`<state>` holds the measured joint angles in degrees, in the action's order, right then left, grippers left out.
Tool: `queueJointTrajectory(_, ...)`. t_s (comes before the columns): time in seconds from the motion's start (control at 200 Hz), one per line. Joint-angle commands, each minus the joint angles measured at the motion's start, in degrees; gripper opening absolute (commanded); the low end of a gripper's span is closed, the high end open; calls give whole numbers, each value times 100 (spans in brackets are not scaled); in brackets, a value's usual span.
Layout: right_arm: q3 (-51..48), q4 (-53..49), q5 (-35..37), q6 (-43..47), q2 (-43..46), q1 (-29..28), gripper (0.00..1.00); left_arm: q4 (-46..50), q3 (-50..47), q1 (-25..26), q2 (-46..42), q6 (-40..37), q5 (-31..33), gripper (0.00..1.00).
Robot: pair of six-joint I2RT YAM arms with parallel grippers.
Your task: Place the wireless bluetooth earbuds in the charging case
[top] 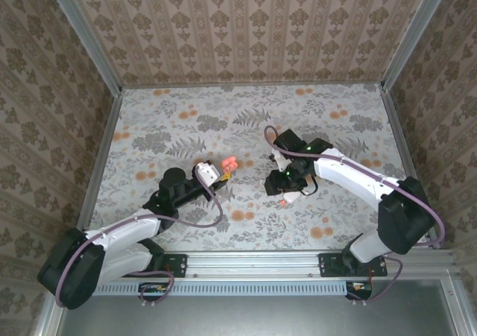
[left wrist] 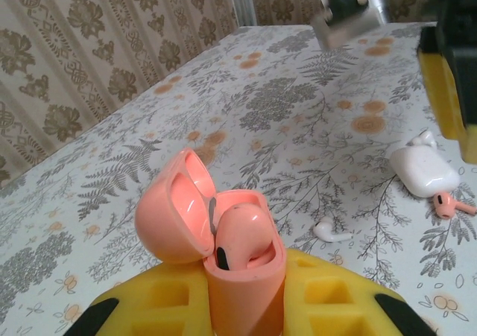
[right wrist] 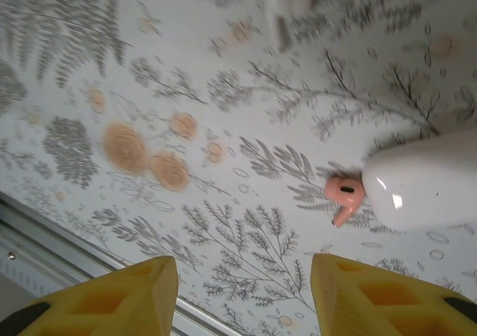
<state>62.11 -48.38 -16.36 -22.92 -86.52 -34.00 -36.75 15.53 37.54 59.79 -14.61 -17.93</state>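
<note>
My left gripper (left wrist: 244, 295) is shut on a coral charging case (left wrist: 242, 276) that stands upright with its lid (left wrist: 173, 209) swung open to the left. One coral earbud (left wrist: 242, 235) sits in the case's well. On the table, a second coral earbud (right wrist: 346, 194) lies against a closed white case (right wrist: 425, 179). A white earbud (left wrist: 332, 232) lies alone on the cloth between the two cases. My right gripper (right wrist: 244, 291) hovers part open well above the table, near the coral earbud, with nothing between its fingers. In the top view the left gripper (top: 216, 173) and right gripper (top: 287, 185) face each other mid-table.
The floral tablecloth (top: 246, 120) is walled in by patterned panels on three sides. A metal rail (right wrist: 45, 239) runs along the near edge, close below the right gripper. Another small white earbud (left wrist: 425, 136) rests behind the white case (left wrist: 423, 168).
</note>
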Motion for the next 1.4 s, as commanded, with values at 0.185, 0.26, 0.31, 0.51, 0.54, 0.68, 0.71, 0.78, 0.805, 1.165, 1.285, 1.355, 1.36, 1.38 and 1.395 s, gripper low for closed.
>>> queueJointTrajectory(0.185,-279,-330,7,-560,-589,34,52,118,28,60,-81,-57,186,9)
queueJointTrajectory(0.26,-297,-225,-139,-663,-717,42,52,151,12,61,-125,-75,224,8)
queueJointTrajectory(0.31,-351,-81,-236,-745,-768,42,52,127,-18,54,-151,-40,298,9)
queueJointTrajectory(0.51,-296,-108,-117,-826,-1033,78,53,107,-52,61,-195,-13,350,9)
queueJointTrajectory(0.54,-283,-105,-126,-835,-1051,88,55,120,-58,61,-209,-16,352,9)
queueJointTrajectory(0.68,-304,48,-110,-852,-1104,173,56,150,-81,60,-264,-16,404,9)
queueJointTrajectory(0.71,-313,82,-98,-838,-1124,198,56,159,-85,60,-275,-15,421,9)
queueJointTrajectory(0.78,-331,201,-103,-836,-1155,238,56,181,-108,61,-324,-7,440,9)
queueJointTrajectory(0.805,-331,236,-111,-830,-1174,257,56,192,-104,61,-343,-9,448,9)
queueJointTrajectory(1.165,91,294,273,-601,-1429,397,56,387,-155,61,-585,-34,571,9)
queueJointTrajectory(1.285,419,-92,461,-448,-1425,395,55,426,-173,61,-639,-34,598,10)
queueJointTrajectory(1.355,591,-398,593,-364,-1348,353,54,441,-188,61,-647,-24,621,10)
queueJointTrajectory(1.36,600,-408,605,-355,-1345,351,54,436,-190,61,-650,-24,623,10)
queueJointTrajectory(1.38,636,-517,655,-334,-1329,336,54,432,-193,61,-653,-24,633,10)
queueJointTrajectory(1.395,668,-586,697,-324,-1315,321,54,430,-197,61,-645,-24,640,10)
